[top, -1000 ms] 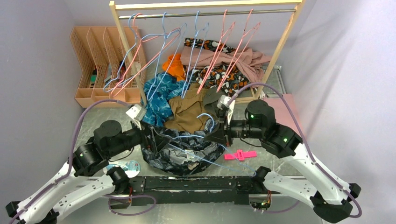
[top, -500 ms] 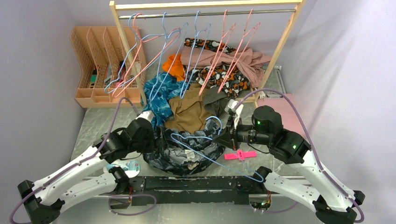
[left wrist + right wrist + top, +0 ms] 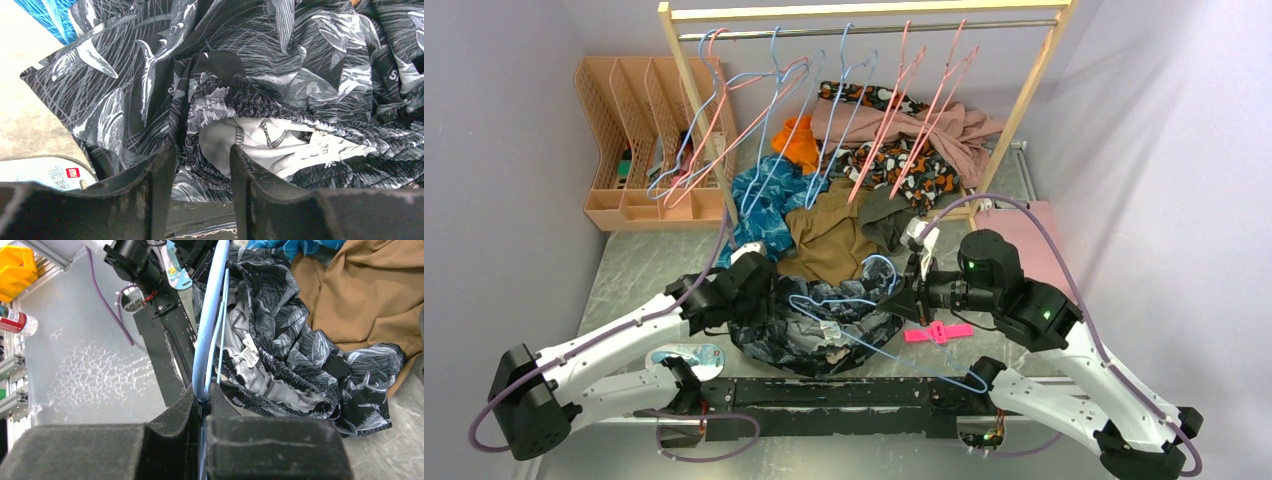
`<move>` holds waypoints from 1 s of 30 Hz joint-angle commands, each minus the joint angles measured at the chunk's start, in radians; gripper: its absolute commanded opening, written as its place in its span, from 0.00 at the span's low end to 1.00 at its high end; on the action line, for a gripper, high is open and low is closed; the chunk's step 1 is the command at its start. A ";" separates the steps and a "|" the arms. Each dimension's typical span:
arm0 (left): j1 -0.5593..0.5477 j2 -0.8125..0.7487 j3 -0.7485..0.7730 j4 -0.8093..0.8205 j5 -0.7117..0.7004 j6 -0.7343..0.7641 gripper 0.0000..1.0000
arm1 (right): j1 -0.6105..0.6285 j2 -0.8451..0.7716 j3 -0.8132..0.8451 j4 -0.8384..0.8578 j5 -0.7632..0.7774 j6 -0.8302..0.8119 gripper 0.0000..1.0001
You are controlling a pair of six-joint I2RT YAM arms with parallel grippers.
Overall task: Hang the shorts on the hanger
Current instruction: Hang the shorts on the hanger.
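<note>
The dark leaf-print shorts (image 3: 824,335) lie bunched at the table's near middle, their white lining (image 3: 280,142) showing inside the waistband. My left gripper (image 3: 769,295) is down at their left edge. In the left wrist view its jaws (image 3: 200,155) stand partly apart, with a fold of the elastic waistband between the fingertips (image 3: 162,170). My right gripper (image 3: 902,298) is shut on the light-blue wire hanger (image 3: 879,258), which lies across the top of the shorts. In the right wrist view the blue wire (image 3: 209,330) runs up from the pinched jaws (image 3: 205,395) beside the shorts (image 3: 300,355).
A brown garment (image 3: 829,235) and a teal one (image 3: 764,200) lie just behind the shorts. Blue and pink hangers hang from the wooden rack (image 3: 864,25). Left rear holds a peach file organizer (image 3: 639,140). A pink clip (image 3: 937,332) lies right of the shorts; a black rail (image 3: 844,392) runs along the near edge.
My left arm has swung in and dropped to the shorts' left edge, its jaws narrowing around the waistband. The right gripper with the hanger has shifted slightly right.
</note>
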 commanded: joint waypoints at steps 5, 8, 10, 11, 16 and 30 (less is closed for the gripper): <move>0.004 -0.024 -0.018 0.108 -0.017 0.013 0.17 | 0.001 0.018 -0.038 0.078 -0.048 0.012 0.00; 0.004 -0.044 0.012 0.082 -0.021 0.015 0.07 | 0.000 0.062 -0.020 0.064 -0.048 -0.011 0.00; 0.004 -0.074 0.039 0.057 -0.023 0.020 0.07 | 0.001 0.095 -0.019 0.057 -0.037 -0.021 0.00; 0.004 -0.094 0.051 0.041 -0.023 0.022 0.07 | 0.001 0.105 0.003 0.059 -0.036 -0.025 0.00; 0.004 -0.147 0.096 -0.005 0.000 0.041 0.07 | 0.000 0.153 0.032 0.092 -0.033 -0.028 0.00; 0.004 -0.185 0.255 -0.046 0.141 0.073 0.07 | 0.157 0.142 -0.119 0.440 0.201 0.028 0.00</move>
